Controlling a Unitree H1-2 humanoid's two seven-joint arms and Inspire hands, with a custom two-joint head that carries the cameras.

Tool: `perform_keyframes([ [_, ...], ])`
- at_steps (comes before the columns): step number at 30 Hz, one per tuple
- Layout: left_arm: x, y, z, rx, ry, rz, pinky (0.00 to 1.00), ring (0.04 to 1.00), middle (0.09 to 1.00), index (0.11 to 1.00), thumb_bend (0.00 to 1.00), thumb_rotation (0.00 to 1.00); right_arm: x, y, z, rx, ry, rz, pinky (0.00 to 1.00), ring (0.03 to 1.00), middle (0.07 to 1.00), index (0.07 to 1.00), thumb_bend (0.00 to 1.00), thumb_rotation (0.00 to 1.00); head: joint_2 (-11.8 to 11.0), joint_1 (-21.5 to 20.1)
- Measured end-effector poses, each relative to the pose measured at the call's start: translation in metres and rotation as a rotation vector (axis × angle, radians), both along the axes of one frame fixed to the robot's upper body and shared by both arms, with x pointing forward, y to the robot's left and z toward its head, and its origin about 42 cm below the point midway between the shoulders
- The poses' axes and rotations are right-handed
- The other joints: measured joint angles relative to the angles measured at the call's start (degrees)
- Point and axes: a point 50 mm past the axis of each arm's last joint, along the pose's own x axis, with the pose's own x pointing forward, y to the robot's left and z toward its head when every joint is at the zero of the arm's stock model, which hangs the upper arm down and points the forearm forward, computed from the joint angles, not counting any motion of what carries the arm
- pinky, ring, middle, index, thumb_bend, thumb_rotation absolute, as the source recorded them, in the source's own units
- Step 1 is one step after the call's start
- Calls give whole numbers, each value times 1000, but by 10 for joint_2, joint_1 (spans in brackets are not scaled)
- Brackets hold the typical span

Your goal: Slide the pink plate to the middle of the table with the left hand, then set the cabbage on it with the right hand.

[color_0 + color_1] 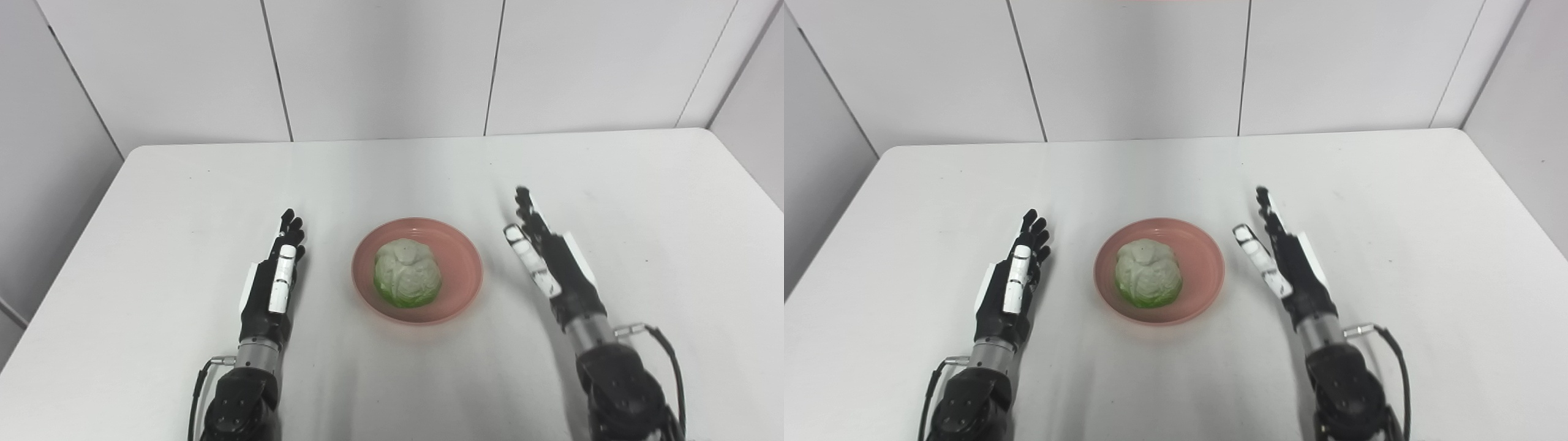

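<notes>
- Looks pretty much done to me: the pink plate (417, 271) sits around the middle of the table (392, 177), just below centre of the frame, and the cabbage (407, 272) is already resting in it, a bit left of the plate's centre.
- So both steps seem finished; nothing left that I can spot except maybe pulling the arms back.
- Left hand (274, 283) is lower left of the plate, fingers stretched out and loose, holding nothing, clear of the rim.
- Right hand (547, 257) is to the plate's right, fingers also spread and empty, not touching anything.
- Plate: round, shallow, smooth and a bit glossy with a raised rim, probably plastic or glazed.
- Cabbage: roundish, wrinkly layered leaves, pale on top and brighter green toward the bottom edge.
- Table: plain matte white with rounded corners.
</notes>
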Motion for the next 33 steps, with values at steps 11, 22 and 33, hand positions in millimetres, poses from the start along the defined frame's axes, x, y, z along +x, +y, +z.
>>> perform_keyframes([
  [11, -8, -1, -1, 5, 10, -3, 1000, 1000, 1000, 1000, 613, 1000, -3, -3, -11, 46, -2, -12, 1000, 1000, 1000, 1000, 517, 1000, 6, -3],
  [22, -7, -1, -2, 1, 16, -5, 1000, 995, 1000, 1000, 603, 1000, -3, -4, -11, 63, 1, -3, 1000, 1000, 1000, 1000, 434, 1000, 6, -8],
  [33, -6, -1, -3, 2, 19, -5, 1000, 991, 1000, 1000, 610, 1000, -2, -5, -13, 80, 8, 1, 1000, 1000, 1000, 1000, 427, 1000, 6, -12],
])
